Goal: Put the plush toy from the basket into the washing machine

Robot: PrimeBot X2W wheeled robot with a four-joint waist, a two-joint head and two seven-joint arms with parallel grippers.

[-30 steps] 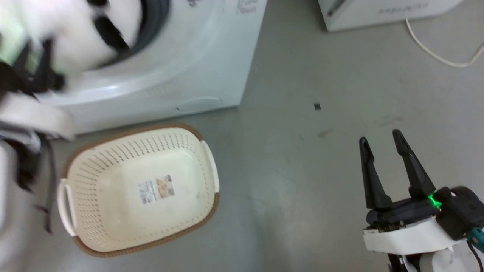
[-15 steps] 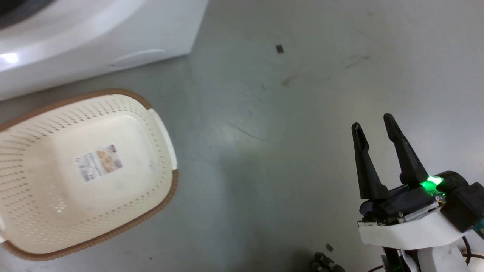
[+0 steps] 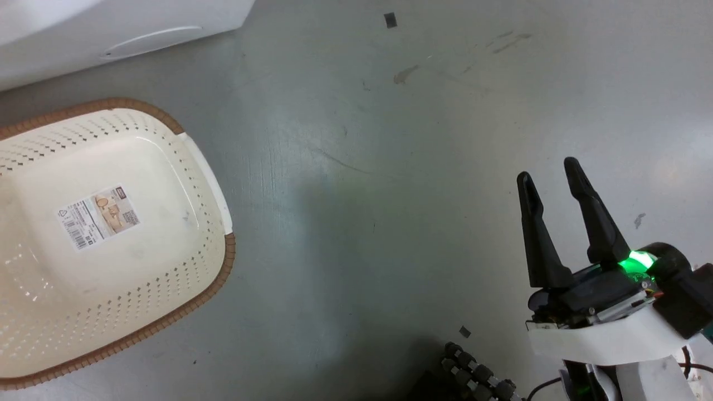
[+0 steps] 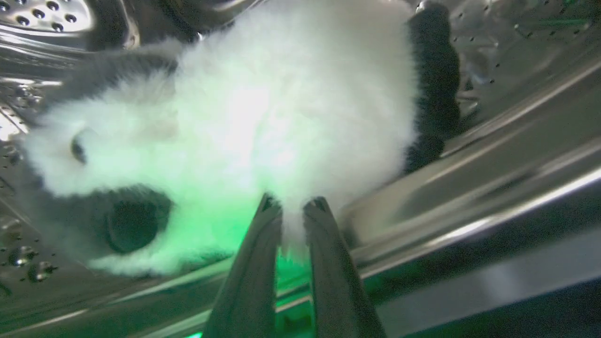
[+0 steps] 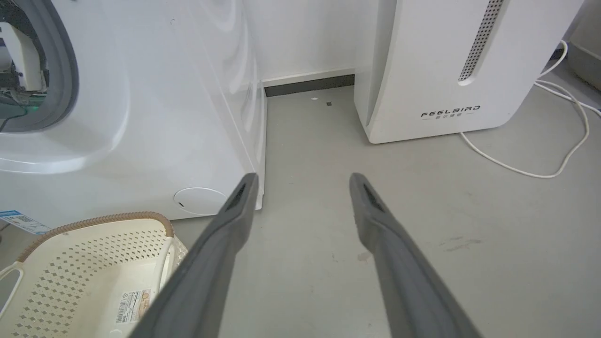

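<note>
Fluffy black-and-white plush toy [image 4: 263, 117] inside shiny perforated steel drum [image 4: 516, 94] of white washing machine [image 5: 155, 117]; fur tuft pinched in left gripper [image 4: 293, 206]; right gripper [image 3: 547, 171] spread, empty; probably light, soft, squashy; grab by fur or limb.

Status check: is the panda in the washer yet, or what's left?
Done: the basket is empty bar its paper label. In hand: the left claw is shut on fur of the plush toy, inside the washing machine. Left: open that claw and withdraw it. The right claw is open over the floor.
</note>
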